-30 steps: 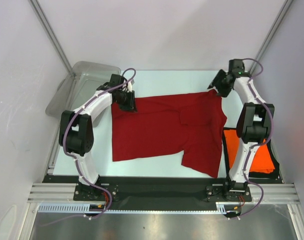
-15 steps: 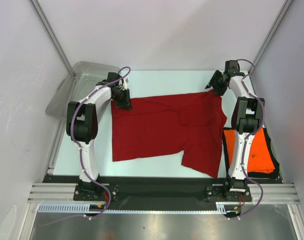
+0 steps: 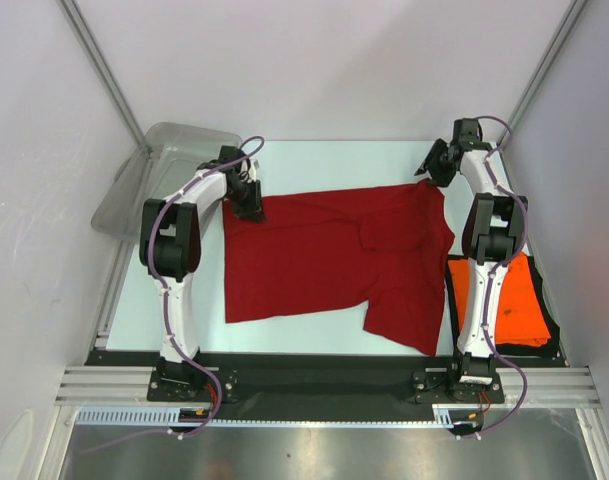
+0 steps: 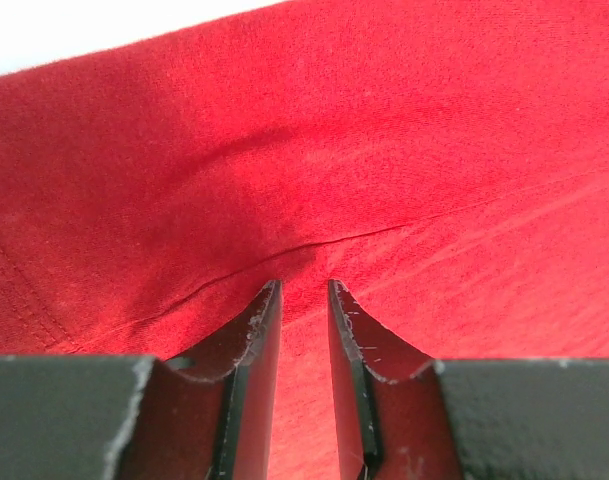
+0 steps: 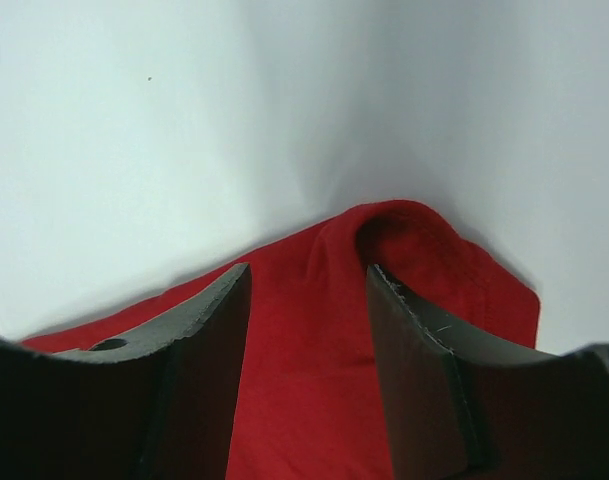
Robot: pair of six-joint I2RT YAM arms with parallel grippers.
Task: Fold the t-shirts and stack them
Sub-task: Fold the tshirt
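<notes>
The dark red t-shirt (image 3: 334, 255) lies spread flat on the white table, one part folded over near its right side. My left gripper (image 3: 250, 205) is at its back left corner. In the left wrist view the jaws (image 4: 304, 285) stand close together, with a small gap between them, over red cloth (image 4: 384, 120) they do not hold. My right gripper (image 3: 429, 172) is at the shirt's back right corner. In the right wrist view its jaws (image 5: 309, 270) stand partly open over a raised fold of red cloth (image 5: 464, 275). The orange t-shirt (image 3: 509, 300) lies folded at the right, partly hidden by the right arm.
A translucent grey plastic tub (image 3: 169, 150) stands at the back left, just behind the left arm. The orange shirt rests on a black mat (image 3: 550, 330) by the table's right edge. White enclosure walls close in the sides and back.
Both arms have reached lower, their elbows swinging inward. The left gripper shifted slightly toward the shirt's back left corner. The shirt has hardly moved.
</notes>
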